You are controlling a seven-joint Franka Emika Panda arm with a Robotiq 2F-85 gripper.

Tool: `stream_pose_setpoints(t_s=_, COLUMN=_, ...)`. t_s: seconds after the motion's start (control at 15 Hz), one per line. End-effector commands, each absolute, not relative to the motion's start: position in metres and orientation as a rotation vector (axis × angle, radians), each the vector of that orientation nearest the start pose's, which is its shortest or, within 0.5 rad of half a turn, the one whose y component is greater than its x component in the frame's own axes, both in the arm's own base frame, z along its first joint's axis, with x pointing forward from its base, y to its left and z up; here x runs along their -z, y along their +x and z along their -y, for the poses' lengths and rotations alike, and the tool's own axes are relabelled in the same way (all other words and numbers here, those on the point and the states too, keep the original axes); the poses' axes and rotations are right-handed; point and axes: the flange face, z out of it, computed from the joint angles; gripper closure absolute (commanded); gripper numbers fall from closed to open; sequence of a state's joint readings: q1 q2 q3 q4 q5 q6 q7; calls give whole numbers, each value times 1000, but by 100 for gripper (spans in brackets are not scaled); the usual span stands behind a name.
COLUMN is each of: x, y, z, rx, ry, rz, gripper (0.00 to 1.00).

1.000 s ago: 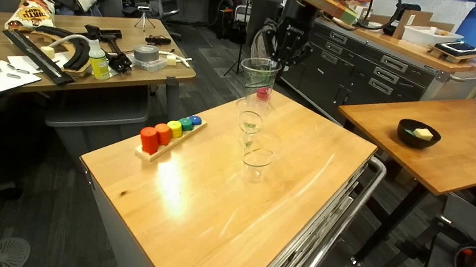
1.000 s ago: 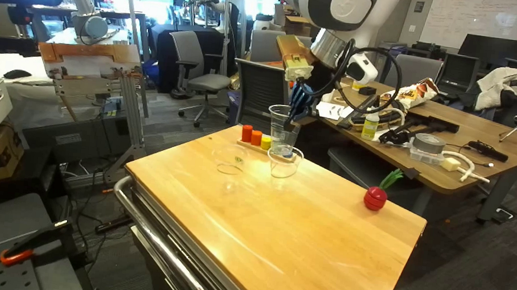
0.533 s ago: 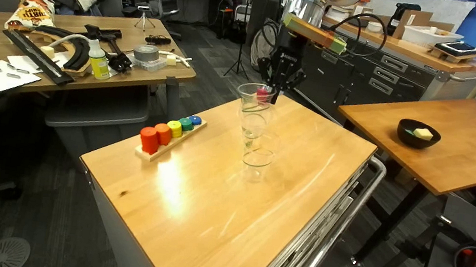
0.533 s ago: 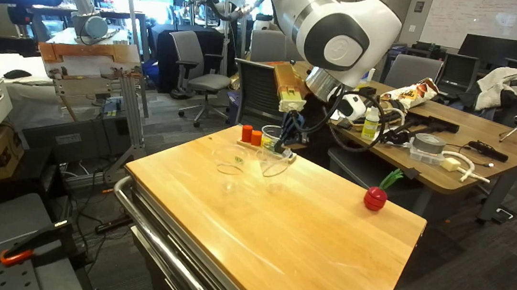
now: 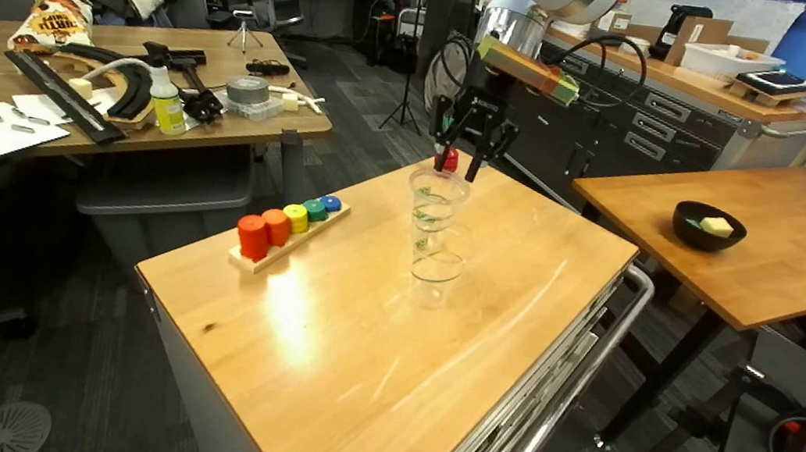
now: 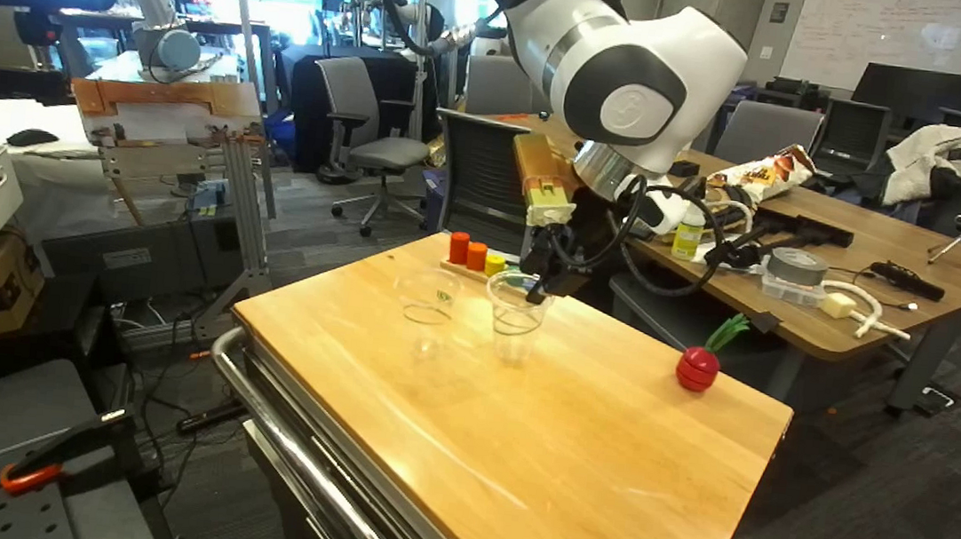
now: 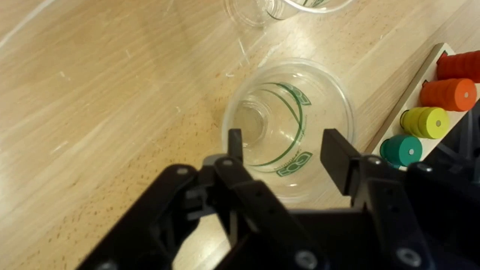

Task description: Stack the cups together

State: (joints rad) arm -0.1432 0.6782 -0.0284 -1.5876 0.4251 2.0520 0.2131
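Observation:
Two clear cups stand nested on the wooden top, their rims close together, in both exterior views; this nested pair [image 5: 437,198] [image 6: 517,331] [image 7: 300,123] carries green print. A single clear cup [image 6: 428,300] [image 5: 439,263] is upright beside it, and part of that single cup [image 7: 277,9] shows at the top edge of the wrist view. Directly above the nested pair's rim, my gripper [image 5: 456,170] [image 7: 282,144] points down with its fingers [image 7: 235,142] spread apart. Nothing is gripped between them. Whether a fingertip touches the rim I cannot tell.
A rack of red, orange, yellow, green and blue blocks [image 5: 292,230] lies along one edge of the wooden top [image 5: 353,353]. A red toy vegetable [image 6: 698,368] with green leaves stands near another edge. A metal handle rail [image 6: 309,457] runs along one side.
The gripper came down with a cup, which sank into the cup below it. The jaws then parted and let that cup go. The single cup stayed in place.

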Motion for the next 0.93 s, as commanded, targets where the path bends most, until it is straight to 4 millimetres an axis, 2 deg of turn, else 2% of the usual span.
stream_pose_setpoints(t_s=0.0, x=-247, y=671, z=88, rx=-239, ry=-2664, rz=-784, gripper=12)
stream_pose_setpoints(t_s=0.07, x=-251, y=670, z=88, rx=-236, ry=-2674, rz=-774, gripper=3)
stream_pose_setpoints(t_s=0.13, x=-254, y=669, z=88, rx=-234, ry=-2678, rz=-771, gripper=0)
stream_pose_setpoints(t_s=0.47, x=-265, y=663, z=95, rx=-206, ry=-2753, rz=-841, gripper=0)
stream_pose_setpoints(t_s=0.87, x=-239, y=653, z=100, rx=-304, ry=-2795, rz=-910, gripper=0)
